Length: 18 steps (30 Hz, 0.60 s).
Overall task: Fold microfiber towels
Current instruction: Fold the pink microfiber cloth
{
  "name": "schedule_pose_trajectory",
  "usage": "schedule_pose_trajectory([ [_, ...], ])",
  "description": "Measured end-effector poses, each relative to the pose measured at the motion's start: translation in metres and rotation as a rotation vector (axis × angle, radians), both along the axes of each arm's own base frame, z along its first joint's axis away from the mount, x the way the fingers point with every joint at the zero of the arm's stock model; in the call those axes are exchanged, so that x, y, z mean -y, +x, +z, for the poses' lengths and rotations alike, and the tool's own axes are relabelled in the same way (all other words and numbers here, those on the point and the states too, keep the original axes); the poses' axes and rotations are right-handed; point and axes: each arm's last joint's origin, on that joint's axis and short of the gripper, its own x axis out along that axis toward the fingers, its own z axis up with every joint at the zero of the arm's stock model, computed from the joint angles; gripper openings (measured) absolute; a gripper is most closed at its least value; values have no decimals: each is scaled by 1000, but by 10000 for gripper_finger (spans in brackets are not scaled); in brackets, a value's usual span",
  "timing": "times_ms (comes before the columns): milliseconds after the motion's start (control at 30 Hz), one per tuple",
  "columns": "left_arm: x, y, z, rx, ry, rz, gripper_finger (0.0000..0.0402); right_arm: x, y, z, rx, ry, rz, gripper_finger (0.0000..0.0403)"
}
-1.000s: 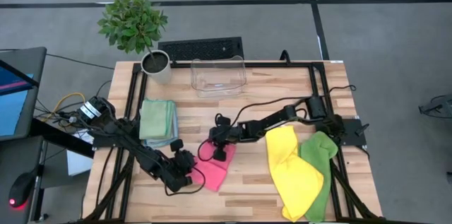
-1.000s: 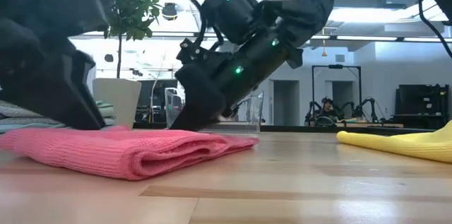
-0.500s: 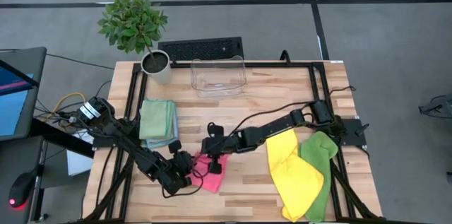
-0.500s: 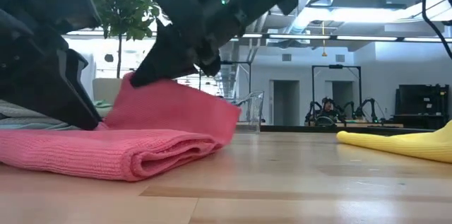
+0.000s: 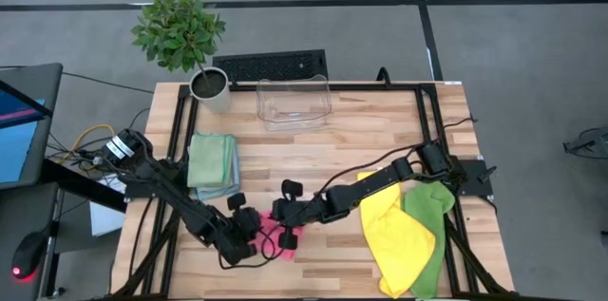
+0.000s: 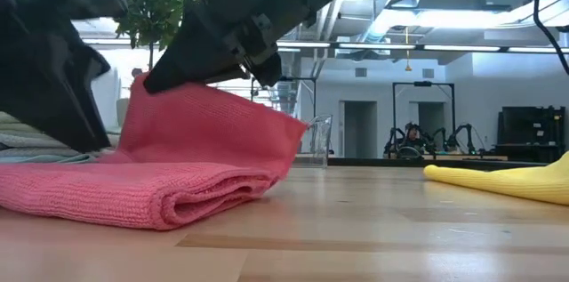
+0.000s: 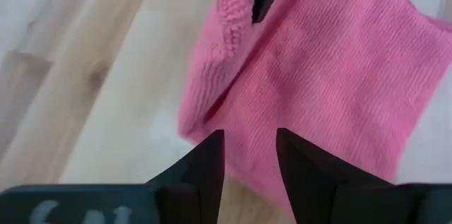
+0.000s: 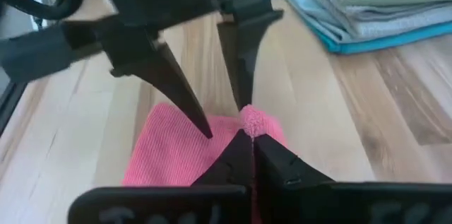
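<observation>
Fingers of the left gripper (image 5: 249, 235) stand a little parted, tips just above the near-left part of the pink towel (image 5: 282, 237), not pinching it. Just right of it, the right gripper (image 5: 282, 230) has its fingers clenched on one edge of that same towel, holding the flap up off the lower layers; in the low view the lifted flap (image 6: 213, 126) slopes up to the left from a rounded fold at the right. The towel lies folded near the front edge of the counter (image 5: 332, 144), left of centre; its long axis cannot be told under the two grippers. Behind and left of it sits a stack of folded towels (image 5: 213, 162), pale green on top of blue. Bare wood lies open between the pink towel and the yellow towel (image 5: 394, 225) to the right, which runs front to back, with a lime green towel (image 5: 432, 230) overlapping its right side near the counter's right edge.
</observation>
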Motion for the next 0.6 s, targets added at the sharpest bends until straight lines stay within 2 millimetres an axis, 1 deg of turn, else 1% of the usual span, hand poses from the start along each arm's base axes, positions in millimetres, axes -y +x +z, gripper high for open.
schedule_pose_trajectory([
  [67,4,-2,10,-24,4,2,119,0,1,1,11,4,0,24],
  [167,14,-6,24,-13,-9,-10,110,0,1,1,10,4,-1,19],
  [233,24,-14,28,35,-24,-7,103,0,1,1,12,4,-1,20],
  [300,35,-23,28,125,-55,12,96,2,1,1,14,5,-3,23],
  [367,45,-32,20,196,-97,30,87,2,2,1,17,6,-4,25],
  [433,52,-40,5,217,-131,55,77,2,2,1,17,5,-4,25],
  [467,54,-44,-2,216,-139,72,72,2,2,1,16,5,-4,24],
  [533,61,-45,-17,204,-187,107,60,2,2,1,19,6,-4,22],
  [600,65,-46,-33,162,-195,123,48,2,3,3,34,12,-4,22],
])
